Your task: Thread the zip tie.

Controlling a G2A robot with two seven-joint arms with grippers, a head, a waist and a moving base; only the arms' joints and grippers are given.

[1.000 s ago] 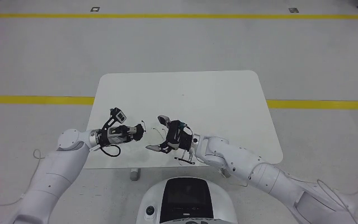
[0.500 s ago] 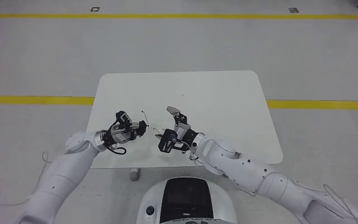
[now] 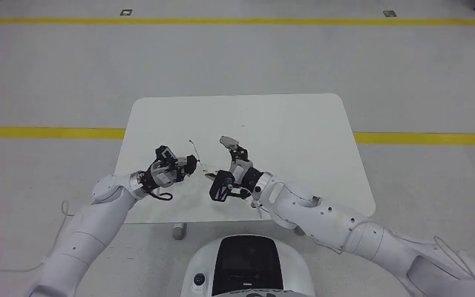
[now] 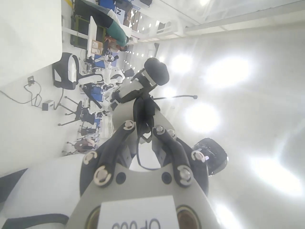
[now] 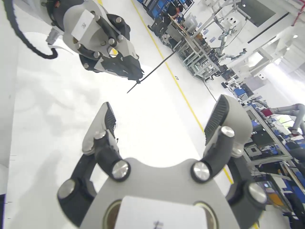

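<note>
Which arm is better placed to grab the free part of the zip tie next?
Right. The left gripper is shut on the zip tie, so it is occupied; the right gripper faces the tie with its jaws open and empty.

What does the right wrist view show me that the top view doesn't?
Right wrist view: the ribbed pads of the right pincer, spread wide, and the zip tie sticking out on both sides of the closed tips of the left pincer. Top view: the whole table, with both arms meeting over its near-left part. Both: the left pincer holding the zip tie, and the open right pincer facing it across a gap.
</note>
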